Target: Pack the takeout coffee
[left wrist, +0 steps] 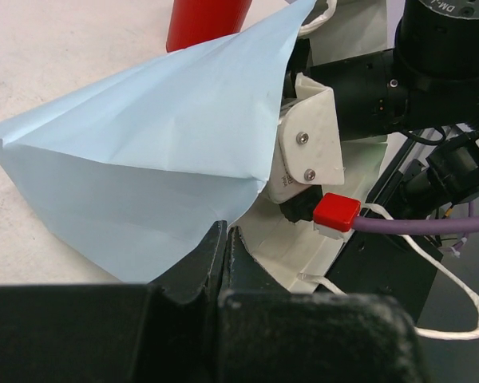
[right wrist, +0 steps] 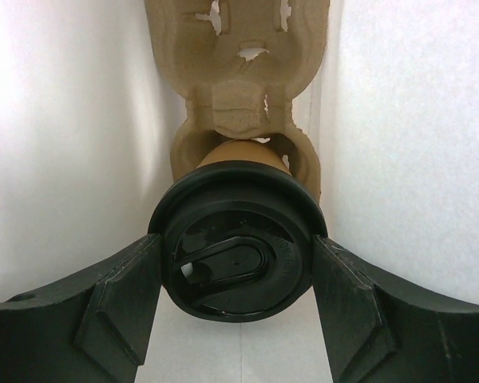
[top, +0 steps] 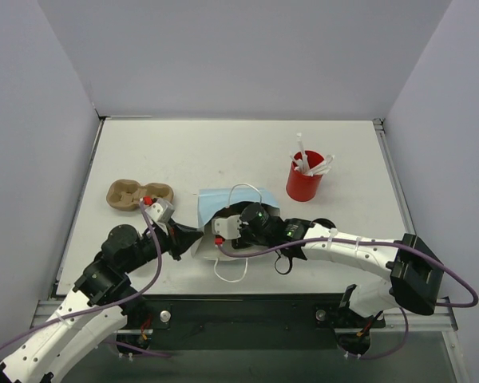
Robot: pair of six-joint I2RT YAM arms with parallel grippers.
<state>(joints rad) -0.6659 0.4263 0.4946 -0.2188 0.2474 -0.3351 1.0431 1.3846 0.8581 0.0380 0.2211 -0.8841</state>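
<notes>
White table (top: 223, 152), seen from above; everything in use sits around its middle.

- Left arm (top: 104, 279): comes in from the near left. The left claw (top: 188, 239) is at the left near corner of the bag's mouth. In its wrist view the fingers (left wrist: 215, 263) are clenched tight with the paper rim running in between them, so it reads as pinching the bag.
- Right arm (top: 359, 255): comes in from the near right. Its wrist is pushed into the bag's mouth, so the fingertips are hidden from above.
- Bag (top: 215, 201): pale blue paper, white inside, lying on its side with the mouth toward the near right. A white cord handle (top: 230, 270) loops out on the near side.
- Outer tray (top: 137, 194): brown pulp cup carrier, flat on the table left of the bag and apart from it.
- Inner tray (right wrist: 239, 96): a like pulp carrier, inside the bag, running away from the mouth.
- Red cup (top: 303, 185): upright at the far right, well apart from the bag, holding white straws (top: 310, 162).
- Coffee (right wrist: 239, 153): tan cup inside the bag, seated in the inner tray's pocket nearest the mouth.
- Lid (right wrist: 231, 182): black, on the cup. The right claw (right wrist: 238, 251) is grasping the coffee, one finger against each side of the lid.
</notes>
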